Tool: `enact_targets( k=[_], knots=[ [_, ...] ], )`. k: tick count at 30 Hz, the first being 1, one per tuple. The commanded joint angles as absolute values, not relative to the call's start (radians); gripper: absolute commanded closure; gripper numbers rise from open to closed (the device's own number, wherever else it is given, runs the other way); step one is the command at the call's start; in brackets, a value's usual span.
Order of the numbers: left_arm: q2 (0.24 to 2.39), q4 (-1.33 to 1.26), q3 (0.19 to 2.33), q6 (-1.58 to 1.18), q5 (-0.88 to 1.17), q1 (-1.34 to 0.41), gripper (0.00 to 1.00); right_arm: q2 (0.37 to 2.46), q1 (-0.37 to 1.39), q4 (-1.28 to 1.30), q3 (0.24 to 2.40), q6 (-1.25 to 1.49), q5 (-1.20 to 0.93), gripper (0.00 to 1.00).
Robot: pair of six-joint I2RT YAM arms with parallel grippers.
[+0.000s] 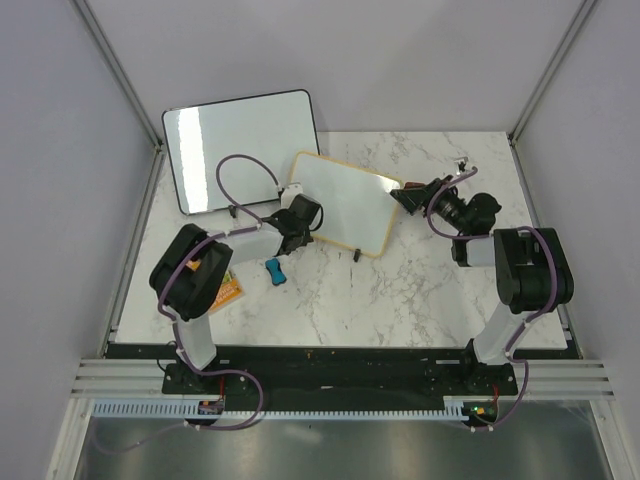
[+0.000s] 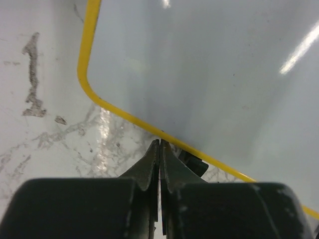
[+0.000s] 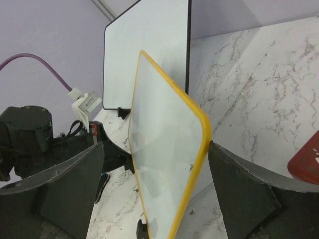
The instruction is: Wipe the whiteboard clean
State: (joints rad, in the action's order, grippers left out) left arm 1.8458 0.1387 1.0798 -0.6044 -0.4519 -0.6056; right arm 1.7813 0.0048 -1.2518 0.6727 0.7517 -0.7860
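Centre of table, slightly toward 12 o'clock: item one, small rectangular whiteboard point(image 1: 345, 200) with white face, thin yellow-wood frame, rounded corners and small black feet. It is turned askew on the white marble-patterned table point(image 1: 400, 300). It is propped, not lying flat. No writing shows on the face in any view.

Item two, left gripper point(image 2: 159, 147), at the board's 9 o'clock edge. Fingers are pressed together, nothing between them, tips just beside the yellow frame.

Item three, right gripper point(image 1: 407, 197), at the board's 3 o'clock corner. Fingers are spread wide, one on each side of that corner, no contact visible.

Item four, larger black-framed white board point(image 1: 240, 150), at 10 o'clock, not the task's board.

Item five, small blue block point(image 1: 273, 271), at 8 o'clock of the board, possibly an eraser. It lies loose and is not held.

Step in hand, judged: securing or positioning the board, since neither arm carries a wiping tool.

Next move, judged: the left fingers open and take up the blue block while the right fingers close on the corner to steady the board.
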Motion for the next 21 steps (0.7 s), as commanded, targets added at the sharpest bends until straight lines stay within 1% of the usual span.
enact_targets(
  k=[1, 6, 10, 12, 14, 16, 17, 19, 20, 21],
  knots=[
    [1.862, 0.074, 1.062, -0.655, -0.382, -0.678, 0.98, 1.732, -0.026, -1.316, 0.653, 0.755, -0.788, 0.08],
    [1.859, 0.074, 1.048, -0.684, -0.391, -0.718, 0.98, 1.701, -0.034, -1.278, 0.638, 0.726, -0.769, 0.08],
    [1.824, 0.136, 1.031, -0.733, -0.433, -0.716, 0.98, 1.687, -0.037, -1.227, 0.643, 0.703, -0.749, 0.08],
    [1.763, 0.138, 0.999, -0.733, -0.445, -0.718, 0.98, 1.680, -0.040, -1.198, 0.638, 0.683, -0.736, 0.08],
    [1.676, 0.135, 0.976, -0.729, -0.448, -0.718, 0.94, 1.658, -0.040, -1.160, 0.635, 0.660, -0.718, 0.08],
    [1.609, 0.130, 0.945, -0.701, -0.443, -0.718, 0.88, 1.632, -0.040, -1.137, 0.630, 0.643, -0.706, 0.08],
    [1.577, 0.127, 0.937, -0.692, -0.440, -0.719, 0.77, 1.625, -0.040, -1.114, 0.627, 0.635, -0.693, 0.07],
    [1.473, 0.129, 0.908, -0.661, -0.440, -0.726, 0.62, 1.600, -0.040, -1.077, 0.630, 0.615, -0.689, 0.07],
    [1.433, 0.129, 0.896, -0.655, -0.446, -0.729, 0.44, 1.594, -0.037, -1.060, 0.635, 0.614, -0.696, 0.06],
    [1.369, 0.130, 0.867, -0.647, -0.445, -0.729, 0.37, 1.585, -0.037, -1.058, 0.635, 0.620, -0.696, 0.05]
  ],
)
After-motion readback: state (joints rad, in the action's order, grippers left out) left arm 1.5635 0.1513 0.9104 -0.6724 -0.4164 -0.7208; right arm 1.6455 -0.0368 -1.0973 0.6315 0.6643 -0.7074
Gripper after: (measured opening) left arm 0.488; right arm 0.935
